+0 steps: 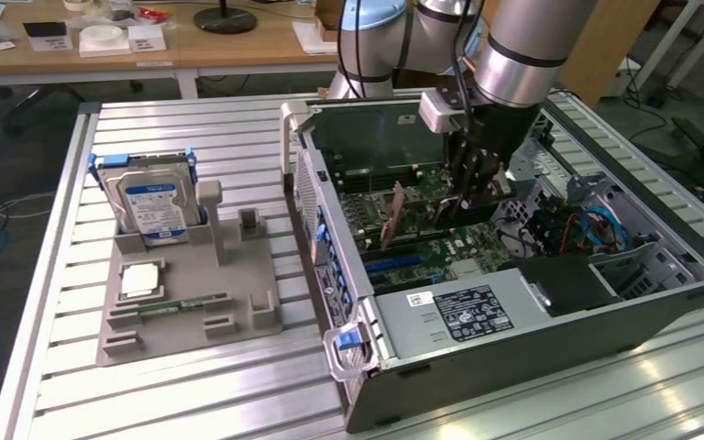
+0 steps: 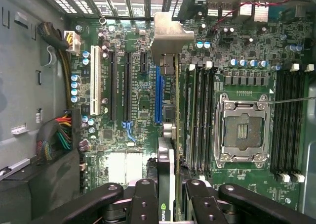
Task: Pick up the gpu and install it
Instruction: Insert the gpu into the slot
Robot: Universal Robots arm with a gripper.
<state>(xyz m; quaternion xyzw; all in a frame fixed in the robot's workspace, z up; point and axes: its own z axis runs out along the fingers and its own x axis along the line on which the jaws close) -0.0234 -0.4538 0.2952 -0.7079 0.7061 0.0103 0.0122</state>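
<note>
In end effector (image 2: 170, 189), gpu (image 2: 166, 155), seemingly over slot (image 2: 158, 95)

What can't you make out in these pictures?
Whether the dark graphics card sits in its slot: exterior view, lower edge hidden among board parts; wrist view, seen edge-on.
The hand: wrist view, its body cut off by the picture's edge.
Silver hard drive label text: exterior view, too small.
</note>
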